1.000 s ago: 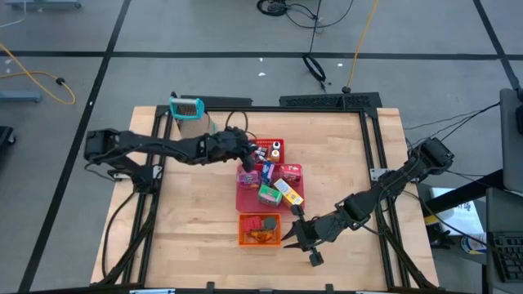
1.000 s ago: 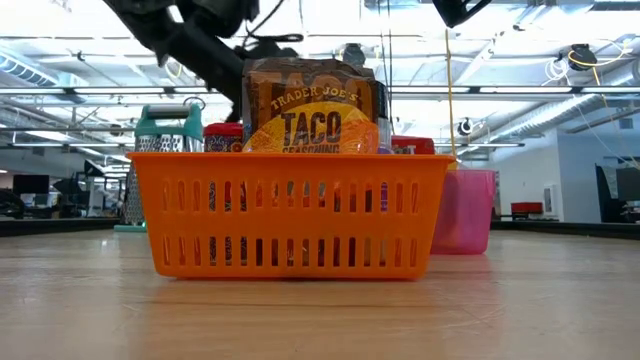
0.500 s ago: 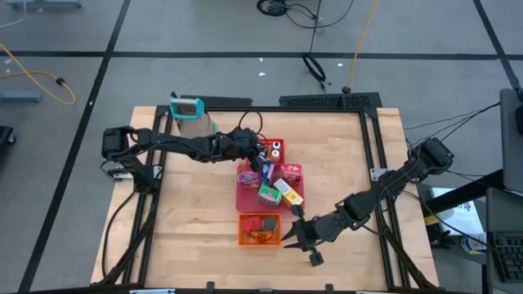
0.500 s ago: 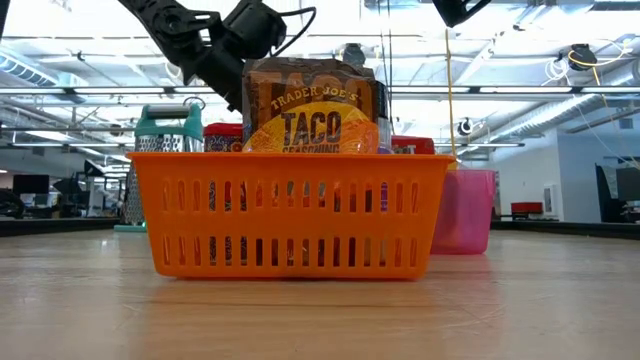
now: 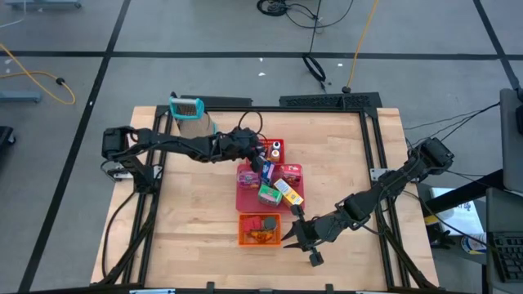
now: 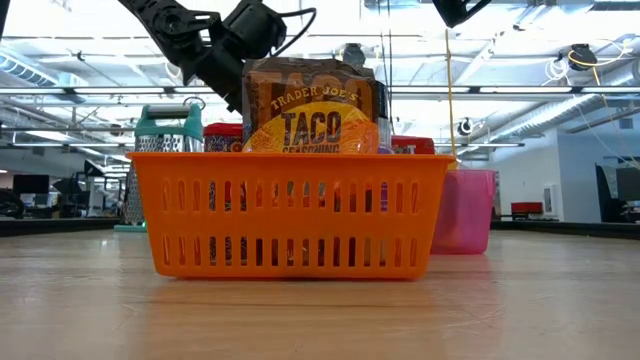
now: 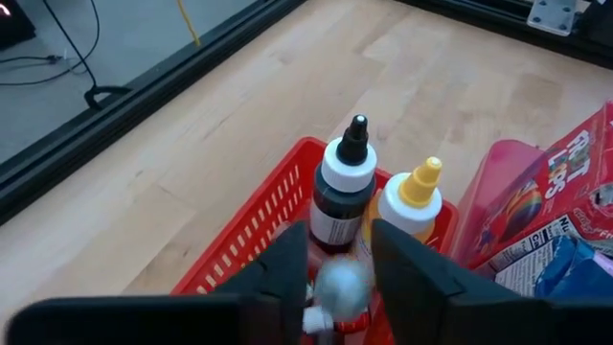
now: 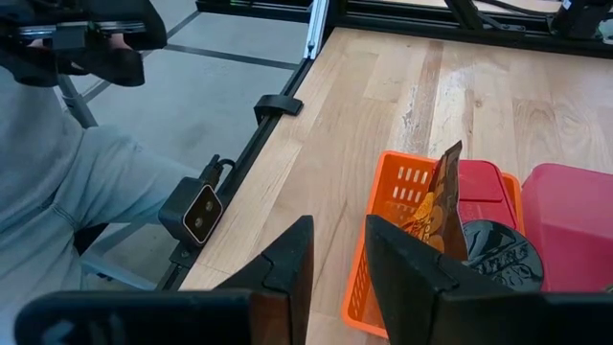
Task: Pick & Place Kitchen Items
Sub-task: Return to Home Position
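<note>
- Left hand (image 5: 258, 153) hangs over the left part of the red bin (image 5: 272, 140). Its fingers (image 7: 287, 264) stand slightly apart and clamp nothing.
- Left wrist view: a black-capped bottle (image 7: 343, 192) and a yellow-capped bottle (image 7: 412, 196) stand upright side by side inside the red bin, just beyond the fingertips. A blurred pale object low between the fingers cannot be identified.
- Right hand (image 5: 292, 235) hangs well above the desk (image 5: 196, 212), just beside the right end of the orange basket (image 5: 260, 238). Its fingers are narrowly apart and empty.
- The orange basket holds a taco seasoning packet (image 6: 312, 110) standing upright, with a dark round lid (image 8: 493, 254) beside it.
- A pink tray (image 5: 245, 200) lies between the red bin and the orange basket. It holds packed food boxes, among them a green box (image 5: 269, 194) and a yellow box (image 5: 288, 191).
- A grater (image 5: 186, 109) with a teal handle stands at the far left of the desk, apart from the trays.
- Right wrist view: a person in grey clothing (image 8: 86, 192) is beyond the desk edge.
</note>
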